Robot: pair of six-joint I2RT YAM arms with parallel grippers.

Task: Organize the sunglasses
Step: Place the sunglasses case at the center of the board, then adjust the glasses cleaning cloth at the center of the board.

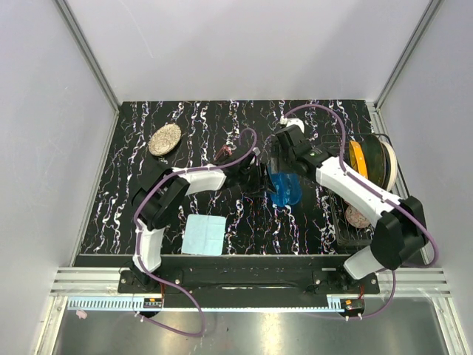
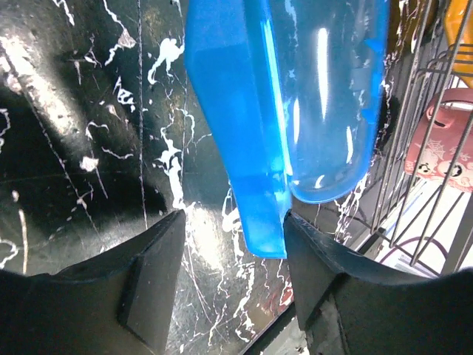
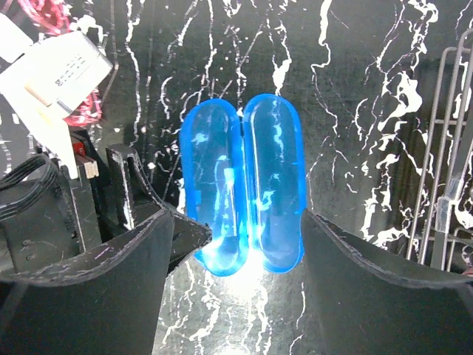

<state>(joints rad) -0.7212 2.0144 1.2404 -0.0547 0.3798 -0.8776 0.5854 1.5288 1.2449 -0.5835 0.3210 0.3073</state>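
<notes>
The blue case [image 1: 284, 188] lies wide open on the black marbled table, its two halves side by side [image 3: 244, 185]. My right gripper [image 3: 238, 218] hangs over it, open, one finger on each side of the near end. My left gripper [image 2: 233, 218] is open at the case's left side. The edge of one half [image 2: 262, 222] sits between its fingers, close against the right finger [image 2: 318, 259]. From above, the left gripper [image 1: 259, 177] and right gripper [image 1: 284, 166] meet at the case. The sunglasses [image 3: 41, 13] show as a pink-red patch behind the left arm and as a small red glint [image 1: 225, 152].
A light blue cloth [image 1: 204, 234] lies flat near the front edge. A beige oval object [image 1: 164, 139] rests at the back left. A wire rack [image 1: 355, 229] at the right holds orange and white discs [image 1: 369, 159] and a pink item [image 2: 447, 148].
</notes>
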